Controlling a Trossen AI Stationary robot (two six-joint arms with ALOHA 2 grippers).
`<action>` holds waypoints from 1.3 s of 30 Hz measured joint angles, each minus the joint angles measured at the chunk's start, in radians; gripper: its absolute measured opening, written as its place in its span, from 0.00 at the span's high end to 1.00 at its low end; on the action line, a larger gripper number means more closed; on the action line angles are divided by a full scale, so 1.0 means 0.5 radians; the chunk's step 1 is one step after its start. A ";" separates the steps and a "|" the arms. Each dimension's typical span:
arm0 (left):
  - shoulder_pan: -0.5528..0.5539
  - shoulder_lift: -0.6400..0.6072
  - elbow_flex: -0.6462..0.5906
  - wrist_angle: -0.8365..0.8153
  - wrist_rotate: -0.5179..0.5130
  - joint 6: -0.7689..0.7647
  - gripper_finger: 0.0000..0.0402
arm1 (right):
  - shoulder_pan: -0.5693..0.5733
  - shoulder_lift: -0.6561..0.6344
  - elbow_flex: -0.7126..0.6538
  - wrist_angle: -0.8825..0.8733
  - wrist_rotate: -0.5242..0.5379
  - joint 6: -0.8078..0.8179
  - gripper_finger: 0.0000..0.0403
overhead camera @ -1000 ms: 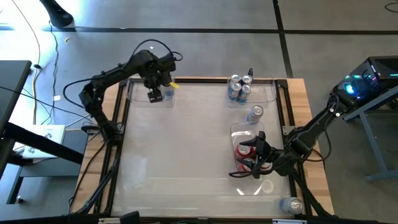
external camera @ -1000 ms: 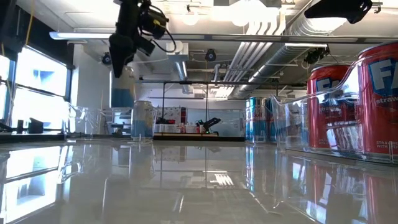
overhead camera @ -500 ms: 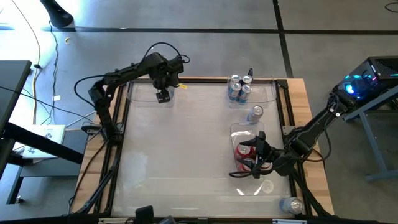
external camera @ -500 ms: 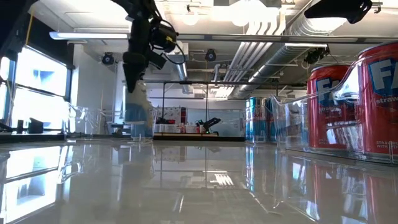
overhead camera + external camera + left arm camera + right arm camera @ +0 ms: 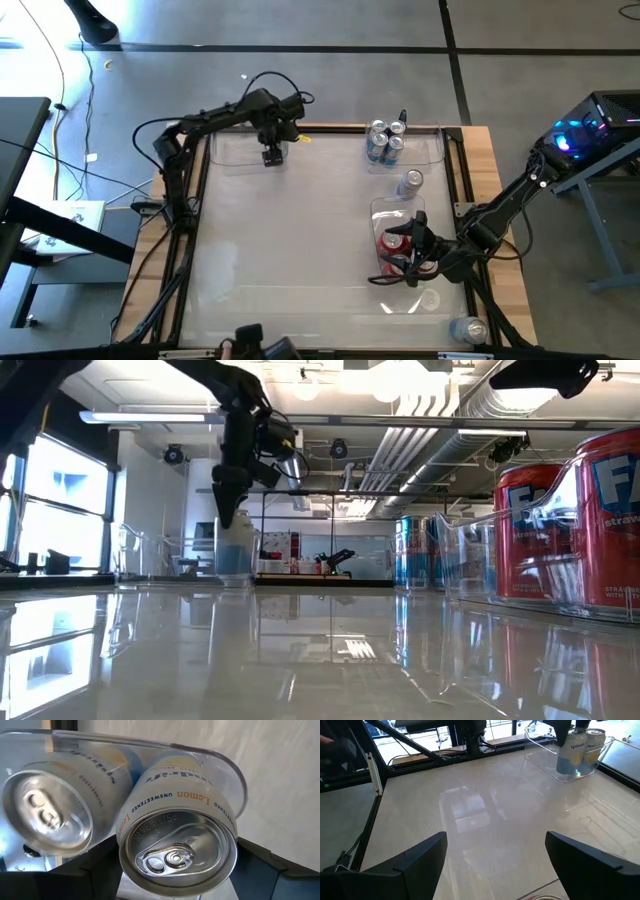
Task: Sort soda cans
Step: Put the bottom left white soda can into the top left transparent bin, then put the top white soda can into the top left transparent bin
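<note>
My left gripper reaches into the clear bin at the table's far left and is shut on a pale soda can with a "Lemon" label and a silver top. A second pale can stands upright in the same bin right beside it. From across the table, both pale cans show under the gripper. My right gripper hovers open over the bin of red cans at the table's right. Blue cans stand in the far-right bin. My left gripper pinches the pale can between its two fingers, on the upper wall just under the rim. It comes from above, pointing down. The can is upright, its base low inside the bin. I cannot tell whether it rests on the bin's floor.
A lone silver can stands on the table between the two right-hand bins. Another can sits by the near right corner. Wooden rails frame the glossy tabletop. The middle and near left of the table hold nothing.
My left gripper has moved toward the table's right along the far-left bin and has come down, bringing the pale can low beside the can standing there. The right arm has kept still.
</note>
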 joint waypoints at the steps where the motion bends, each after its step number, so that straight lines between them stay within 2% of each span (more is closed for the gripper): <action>1: 0.001 0.013 0.000 0.005 0.005 0.001 0.29 | 0.000 0.000 0.000 0.001 0.000 0.000 0.17; 16: 0.069 0.064 0.001 0.010 0.057 -0.040 0.18 | 0.000 0.001 0.000 -0.002 0.000 0.016 0.17; 39: 0.063 -0.296 0.002 0.066 0.052 -0.179 0.17 | 0.000 0.001 0.000 -0.002 0.013 0.022 0.17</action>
